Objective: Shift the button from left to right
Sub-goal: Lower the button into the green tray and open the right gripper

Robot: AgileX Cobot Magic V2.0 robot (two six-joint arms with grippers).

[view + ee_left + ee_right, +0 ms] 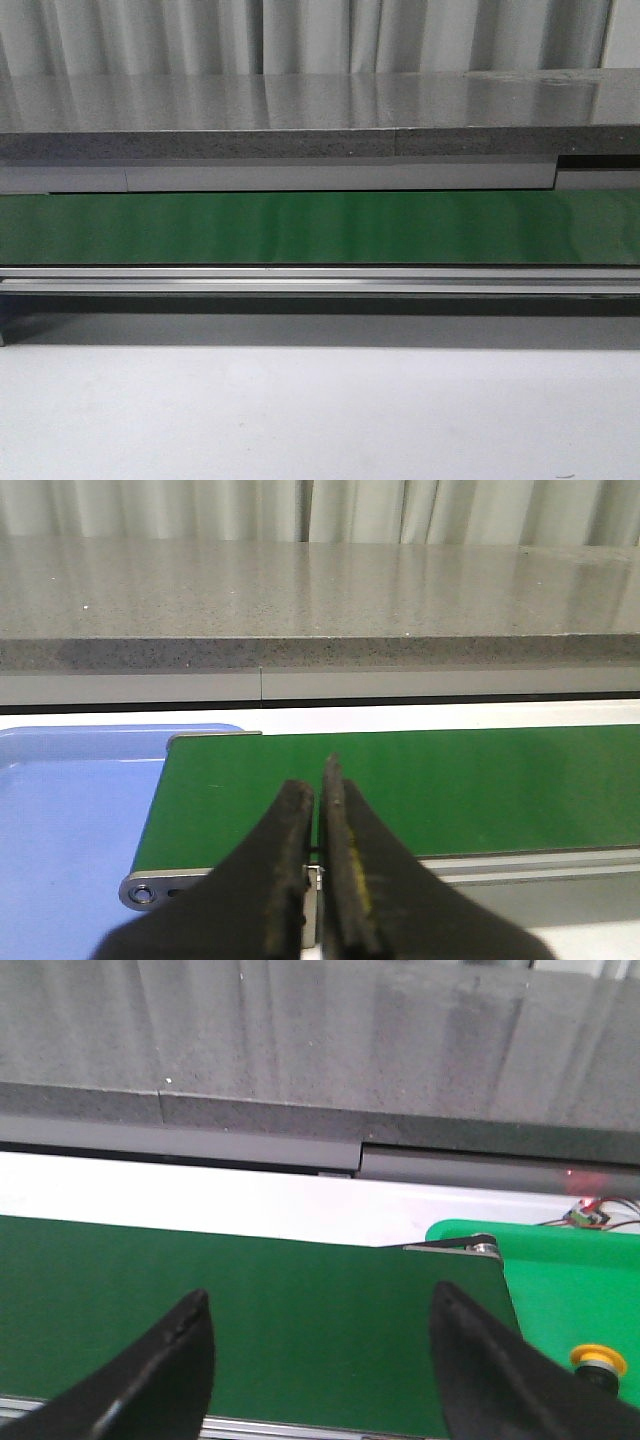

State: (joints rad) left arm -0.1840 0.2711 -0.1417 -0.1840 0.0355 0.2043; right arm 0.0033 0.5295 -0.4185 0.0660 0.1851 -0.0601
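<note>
Start or end uncertain: left gripper (318,855) closed and empty, right gripper (320,1360) spread above conveyor belt (250,1300); button (598,1360) sits in green tray (570,1290), calling next for a check.

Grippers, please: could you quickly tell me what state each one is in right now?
Left gripper: closed, holding nothing.
Right gripper: open, empty, above the belt.

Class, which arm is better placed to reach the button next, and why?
Right. The button shows only in the right wrist view, beside the open right gripper. The left gripper is shut, with no button in its view.
</note>
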